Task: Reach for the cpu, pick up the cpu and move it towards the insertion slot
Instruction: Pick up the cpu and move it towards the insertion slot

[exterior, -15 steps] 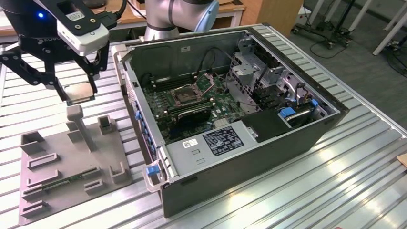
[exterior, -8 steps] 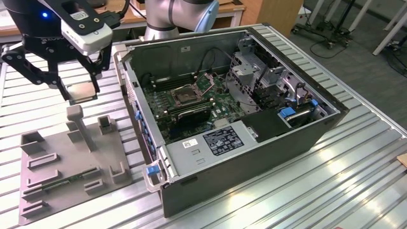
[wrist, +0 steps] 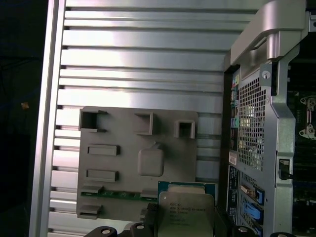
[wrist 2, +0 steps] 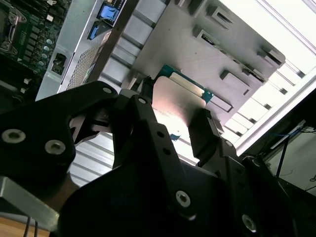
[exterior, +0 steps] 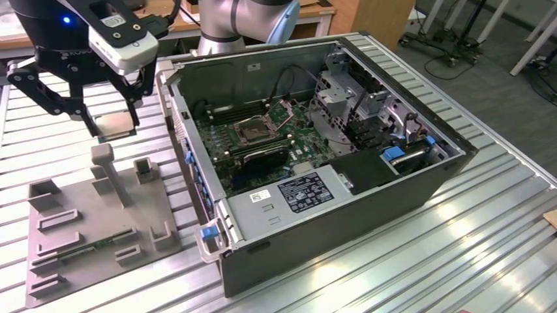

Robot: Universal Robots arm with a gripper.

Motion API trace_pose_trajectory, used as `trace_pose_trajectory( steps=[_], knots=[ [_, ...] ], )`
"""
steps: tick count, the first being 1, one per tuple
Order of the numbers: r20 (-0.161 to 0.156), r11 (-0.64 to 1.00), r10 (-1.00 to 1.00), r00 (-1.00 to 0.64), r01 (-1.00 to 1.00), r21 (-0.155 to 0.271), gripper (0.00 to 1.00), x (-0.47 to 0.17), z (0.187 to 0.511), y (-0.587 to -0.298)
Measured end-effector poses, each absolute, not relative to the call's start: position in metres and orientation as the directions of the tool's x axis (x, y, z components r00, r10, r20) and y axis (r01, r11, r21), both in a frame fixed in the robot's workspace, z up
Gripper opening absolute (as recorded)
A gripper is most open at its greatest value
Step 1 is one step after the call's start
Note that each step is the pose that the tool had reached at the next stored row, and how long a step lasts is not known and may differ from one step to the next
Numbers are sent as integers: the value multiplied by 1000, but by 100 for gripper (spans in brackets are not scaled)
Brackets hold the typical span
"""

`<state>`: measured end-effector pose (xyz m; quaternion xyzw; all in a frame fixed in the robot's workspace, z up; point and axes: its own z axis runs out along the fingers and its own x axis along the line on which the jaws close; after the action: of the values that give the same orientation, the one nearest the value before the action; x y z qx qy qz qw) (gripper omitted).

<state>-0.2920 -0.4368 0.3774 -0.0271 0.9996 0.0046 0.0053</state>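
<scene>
My gripper (exterior: 113, 125) hangs above the far end of the grey plastic fixture (exterior: 96, 222), shut on the cpu (exterior: 114, 122). The cpu is a thin square chip with a pale metallic face and a teal-green edge, held flat between the black fingers (wrist 2: 142, 101) in both wrist views (wrist 2: 180, 103) (wrist: 185, 210). It is lifted off the fixture. The insertion slot (exterior: 255, 132) is a square socket with a shiny frame on the green board inside the open computer case, towards the exterior view's right of the gripper.
The open case (exterior: 348, 189) stands on a slatted metal table (exterior: 487, 241), its side wall (exterior: 179, 117) between gripper and board. Fixture posts (exterior: 106, 171) rise beneath the gripper. Cables and a drive cage (exterior: 348, 98) crowd the case's far side.
</scene>
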Motion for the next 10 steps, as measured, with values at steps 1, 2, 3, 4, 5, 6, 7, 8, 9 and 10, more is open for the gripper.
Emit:
trace_pose_trajectory(
  steps=[1,2,3,4,5,6,7,8,9,10],
  knots=[
    [-11,998,-54,-998,-54,9,54,-292,377,-437],
    [-11,998,-54,-998,-54,9,54,-292,377,-437],
    [-11,998,-54,-998,-54,9,54,-291,377,-437],
    [-11,998,-54,-998,-54,9,54,-291,377,-437],
    [-11,998,-54,-998,-54,9,54,-291,377,-437],
    [-11,998,-54,-998,-54,9,54,-290,377,-437],
    [-11,998,-54,-998,-54,9,54,-290,377,-437],
    [-11,998,-54,-998,-54,9,54,-289,377,-437],
    [-11,998,-54,-998,-54,9,54,-288,377,-437],
    [-11,998,-54,-998,-54,9,54,-287,377,-437]
  ],
)
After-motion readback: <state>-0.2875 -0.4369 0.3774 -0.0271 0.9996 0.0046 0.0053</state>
